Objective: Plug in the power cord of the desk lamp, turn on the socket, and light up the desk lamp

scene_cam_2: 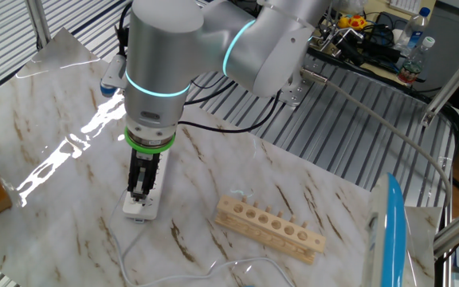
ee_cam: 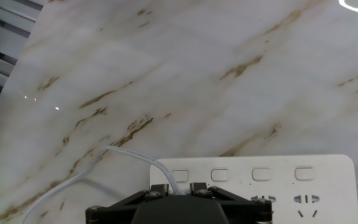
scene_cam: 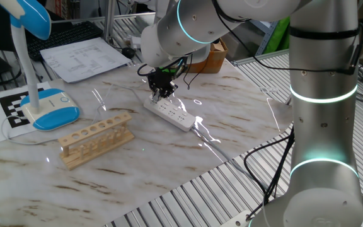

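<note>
The socket is a long white power strip lying on the marble table; it also shows in the other fixed view and in the hand view. My gripper stands straight down over the strip's end nearest the desk lamp, its tips at the strip's top. In the hand view the thin white power cord runs in from the left to the plug between my fingertips, which are closed around it; the plug is hidden under my hand. The desk lamp stands at the far left, apart from my gripper.
A wooden rack with a row of holes lies between the lamp and the strip. Papers and a cardboard box lie at the back. The strip's thicker cable runs off the table's front right edge.
</note>
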`<move>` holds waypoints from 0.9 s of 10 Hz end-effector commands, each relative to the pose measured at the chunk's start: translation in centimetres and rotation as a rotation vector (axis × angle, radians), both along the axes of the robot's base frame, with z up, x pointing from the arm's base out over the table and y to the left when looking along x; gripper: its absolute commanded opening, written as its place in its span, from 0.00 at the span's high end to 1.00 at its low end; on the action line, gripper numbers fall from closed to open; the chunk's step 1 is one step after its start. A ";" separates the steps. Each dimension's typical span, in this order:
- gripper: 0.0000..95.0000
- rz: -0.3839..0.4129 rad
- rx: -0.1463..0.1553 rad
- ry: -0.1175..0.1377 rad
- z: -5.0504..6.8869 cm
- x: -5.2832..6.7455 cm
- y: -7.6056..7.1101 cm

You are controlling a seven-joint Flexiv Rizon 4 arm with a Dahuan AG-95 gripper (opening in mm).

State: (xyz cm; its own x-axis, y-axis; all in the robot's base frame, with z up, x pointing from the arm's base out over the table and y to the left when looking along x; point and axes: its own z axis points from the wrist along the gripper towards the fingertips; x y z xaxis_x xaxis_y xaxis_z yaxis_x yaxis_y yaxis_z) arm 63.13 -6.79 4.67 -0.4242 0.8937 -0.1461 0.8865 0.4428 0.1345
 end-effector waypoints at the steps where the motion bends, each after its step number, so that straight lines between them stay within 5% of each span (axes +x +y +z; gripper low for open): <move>1: 1.00 -0.038 0.062 0.158 1.3 -0.2 4.0; 3: 1.00 -0.008 0.078 0.191 3.1 -0.1 4.0; 9: 1.00 0.031 0.058 0.187 3.6 0.2 4.0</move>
State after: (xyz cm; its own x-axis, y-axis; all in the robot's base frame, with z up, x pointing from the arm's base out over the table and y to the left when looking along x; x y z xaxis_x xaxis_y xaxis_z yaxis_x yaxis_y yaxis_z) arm 63.79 -2.79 8.27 -0.4748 0.8797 0.0267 0.8794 0.4754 -0.0251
